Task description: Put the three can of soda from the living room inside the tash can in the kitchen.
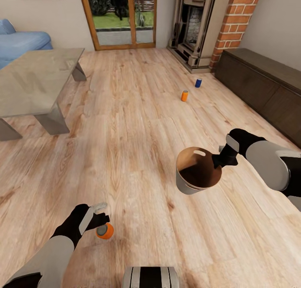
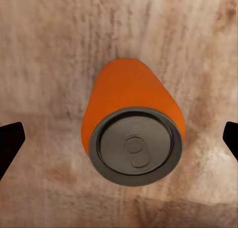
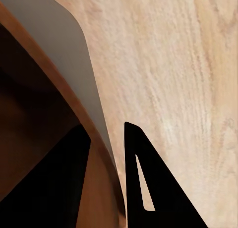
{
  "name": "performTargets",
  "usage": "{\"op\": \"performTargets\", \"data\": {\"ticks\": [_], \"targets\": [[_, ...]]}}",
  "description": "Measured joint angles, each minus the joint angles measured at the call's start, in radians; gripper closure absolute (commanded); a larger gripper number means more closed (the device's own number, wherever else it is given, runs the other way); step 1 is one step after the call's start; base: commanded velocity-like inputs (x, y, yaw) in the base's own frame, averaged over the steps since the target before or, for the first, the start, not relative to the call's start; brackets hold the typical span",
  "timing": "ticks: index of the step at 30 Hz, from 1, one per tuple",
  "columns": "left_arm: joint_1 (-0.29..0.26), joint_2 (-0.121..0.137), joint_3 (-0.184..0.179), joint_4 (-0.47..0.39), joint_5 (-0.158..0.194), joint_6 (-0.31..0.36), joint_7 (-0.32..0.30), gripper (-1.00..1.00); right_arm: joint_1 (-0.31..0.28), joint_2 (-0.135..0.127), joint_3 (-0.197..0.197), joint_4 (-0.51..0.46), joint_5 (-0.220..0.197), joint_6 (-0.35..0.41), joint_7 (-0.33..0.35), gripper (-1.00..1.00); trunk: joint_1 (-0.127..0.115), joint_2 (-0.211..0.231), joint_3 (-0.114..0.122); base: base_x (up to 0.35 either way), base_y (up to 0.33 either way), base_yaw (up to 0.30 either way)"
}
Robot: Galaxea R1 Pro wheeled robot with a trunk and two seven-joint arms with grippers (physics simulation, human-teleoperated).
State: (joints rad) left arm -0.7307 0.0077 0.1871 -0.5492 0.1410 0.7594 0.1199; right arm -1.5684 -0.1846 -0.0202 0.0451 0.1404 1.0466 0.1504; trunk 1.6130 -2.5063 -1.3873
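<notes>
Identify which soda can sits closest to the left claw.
The orange cylindrical soda can with the silvery top beside the left claw; the other orange can and the blue can stand far off near the fireplace.

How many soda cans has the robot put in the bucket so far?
None yet: the coppery-brown inside of the tapered beige bucket, gripped at its rim by the right gripper, looks empty. In hand: the left gripper is open around a bright orange can on the wood floor. Left: a second orange can and a blue can near the brick fireplace, then the kitchen trip.
</notes>
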Motion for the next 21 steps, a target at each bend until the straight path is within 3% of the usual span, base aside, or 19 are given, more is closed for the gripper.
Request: {"op": "performTargets", "data": {"ticks": [10, 16, 21], "targets": [[0.000, 0.000, 0.000, -0.003, 0.000, 0.000, 0.000, -1.00, 0.000, 0.000, 0.003, 0.000, 0.002, 0.000, 0.000, 1.00, 0.000, 0.000, -0.010, 0.000, 0.000, 0.000], [-0.001, -0.009, -0.003, -0.004, 0.000, -0.001, -0.011, -1.00, 0.000, 0.002, 0.004, 0.000, 0.003, 0.000, 0.000, 1.00, 0.003, -0.001, -0.036, 0.000, 0.000, 0.000], [0.000, -0.014, -0.004, -0.004, 0.000, -0.001, -0.013, -1.00, 0.001, 0.002, 0.006, 0.001, 0.003, 0.000, 0.000, 1.00, 0.002, -0.002, -0.037, 0.000, 0.000, 0.000]]}}
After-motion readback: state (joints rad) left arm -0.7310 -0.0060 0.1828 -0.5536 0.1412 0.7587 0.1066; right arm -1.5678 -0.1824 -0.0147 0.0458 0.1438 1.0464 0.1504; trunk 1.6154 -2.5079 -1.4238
